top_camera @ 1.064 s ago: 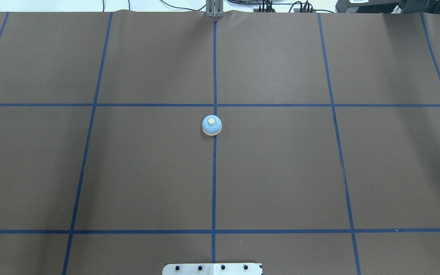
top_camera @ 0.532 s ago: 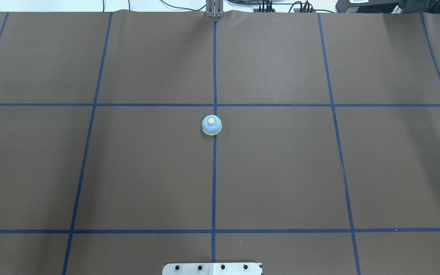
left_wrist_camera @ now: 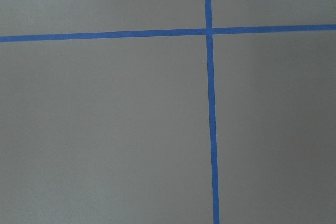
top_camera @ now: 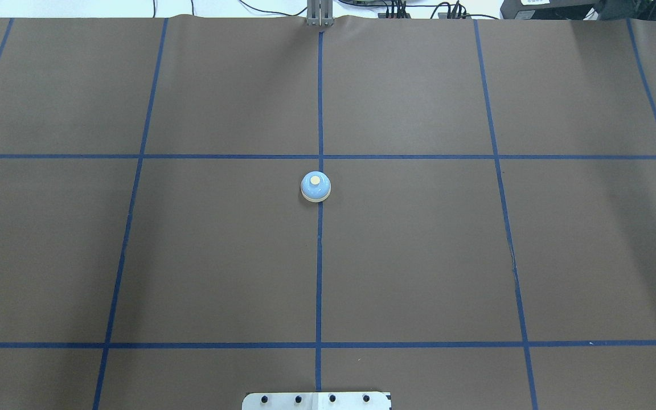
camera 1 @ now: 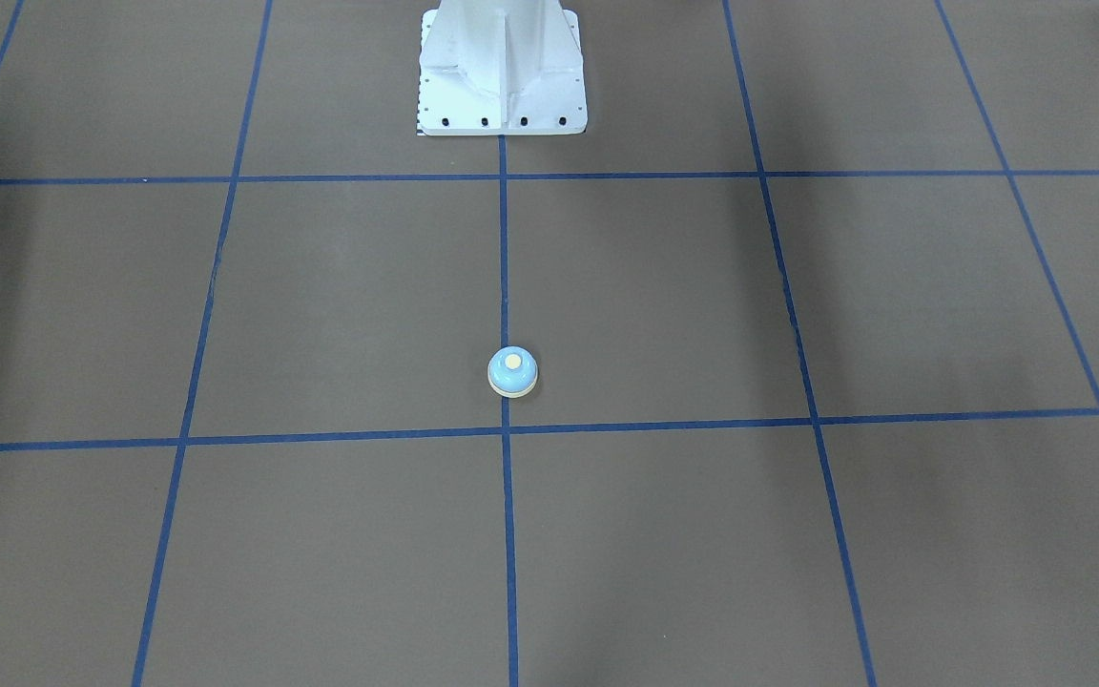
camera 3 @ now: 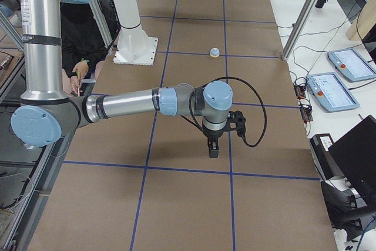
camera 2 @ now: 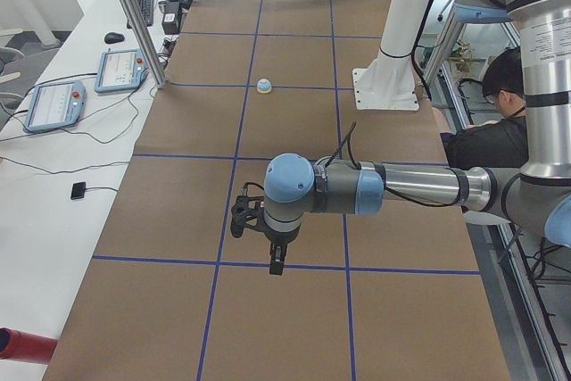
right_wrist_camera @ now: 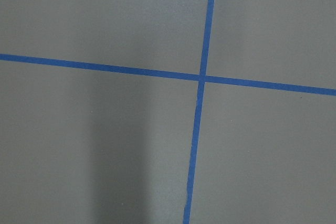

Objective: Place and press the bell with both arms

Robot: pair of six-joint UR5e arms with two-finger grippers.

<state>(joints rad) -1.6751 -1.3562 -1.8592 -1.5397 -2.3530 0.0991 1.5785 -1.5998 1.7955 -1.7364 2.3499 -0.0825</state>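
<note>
The bell (top_camera: 315, 186) is a small light-blue dome with a cream base ring and a cream button. It stands upright on the centre blue tape line of the brown mat, and also shows in the front-facing view (camera 1: 512, 371), the left view (camera 2: 264, 86) and the right view (camera 3: 215, 53). Neither arm is near it. My left gripper (camera 2: 276, 261) hangs over the mat far from the bell, pointing down. My right gripper (camera 3: 212, 148) does the same at the other end. I cannot tell whether either is open or shut. Both wrist views show only mat and tape.
The white pedestal base (camera 1: 502, 72) stands at the robot's edge of the mat. A seated person (camera 2: 489, 131) is behind it. Teach pendants (camera 2: 53, 104) and cables lie on the white table beyond the mat, with an aluminium post (camera 2: 134, 15) at its edge.
</note>
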